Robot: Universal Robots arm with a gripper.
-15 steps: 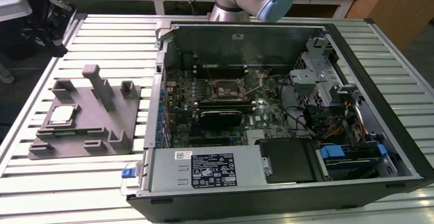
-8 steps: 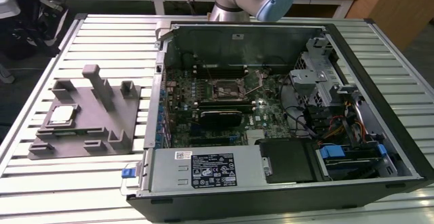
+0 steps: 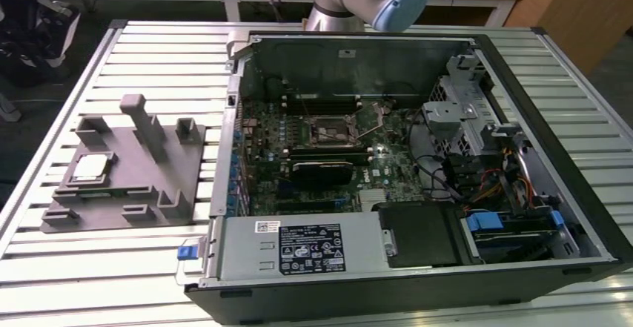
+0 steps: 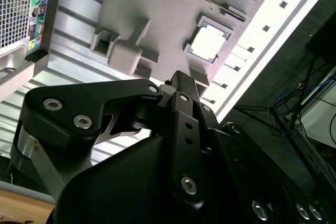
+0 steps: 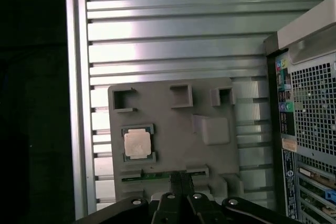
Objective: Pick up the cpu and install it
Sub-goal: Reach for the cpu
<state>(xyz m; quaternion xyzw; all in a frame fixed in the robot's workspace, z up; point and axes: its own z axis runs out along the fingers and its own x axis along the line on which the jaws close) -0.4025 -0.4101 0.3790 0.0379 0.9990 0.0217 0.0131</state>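
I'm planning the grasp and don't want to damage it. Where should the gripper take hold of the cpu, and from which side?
Probably by two opposite side edges, coming straight down from above. The cpu lies flat, metal top up, in a shallow pocket of the grey fixture, so the pocket's rim looks likely to block a sideways approach.

Silvery cpu (image 5: 135, 142) flat in grey fixture (image 5: 173, 124)

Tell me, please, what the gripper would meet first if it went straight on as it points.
The gripper would probably meet the grey fixture near its edge; the cpu lies beside that line, though depth is unclear.
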